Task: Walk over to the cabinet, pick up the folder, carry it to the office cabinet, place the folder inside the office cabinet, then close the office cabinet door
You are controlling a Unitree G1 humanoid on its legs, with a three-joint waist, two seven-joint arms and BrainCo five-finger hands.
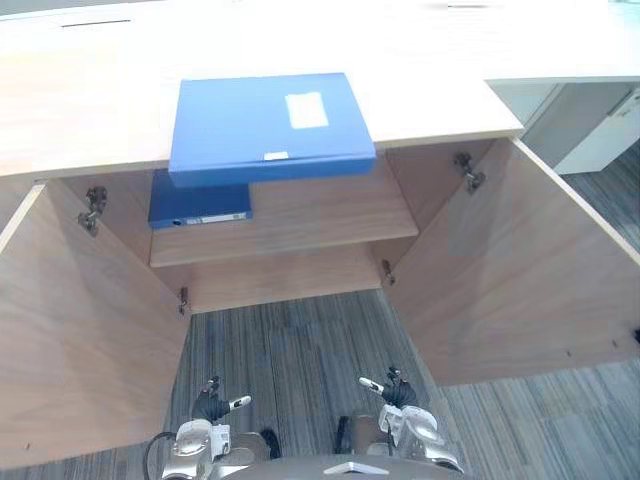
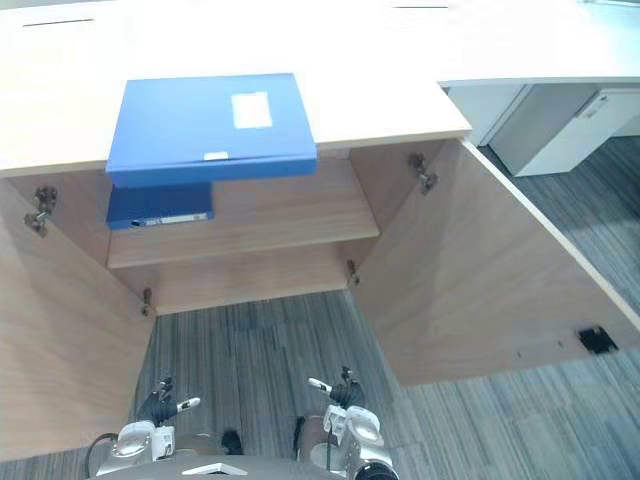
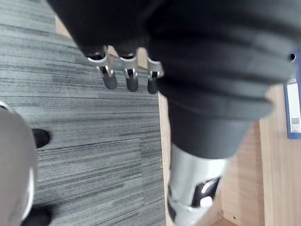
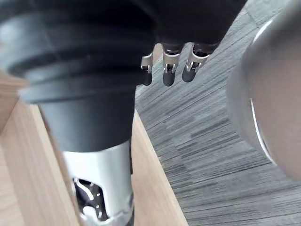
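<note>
A large blue folder (image 1: 265,125) with a white label lies flat on the light wooden cabinet top (image 1: 90,110), its near edge hanging over the open front. Below it a second, darker blue folder (image 1: 200,203) lies on the inner shelf (image 1: 320,215) at the left. Both cabinet doors stand wide open, the left door (image 1: 80,330) and the right door (image 1: 520,270). My left hand (image 1: 212,405) and right hand (image 1: 395,392) hang low over the carpet, well short of the cabinet. Their fingers (image 3: 129,75) (image 4: 169,70) are relaxed and hold nothing.
Grey striped carpet (image 1: 300,350) lies between the two open doors. A white drawer unit (image 1: 600,130) stands under a desk at the back right. The right door swings far out toward that side.
</note>
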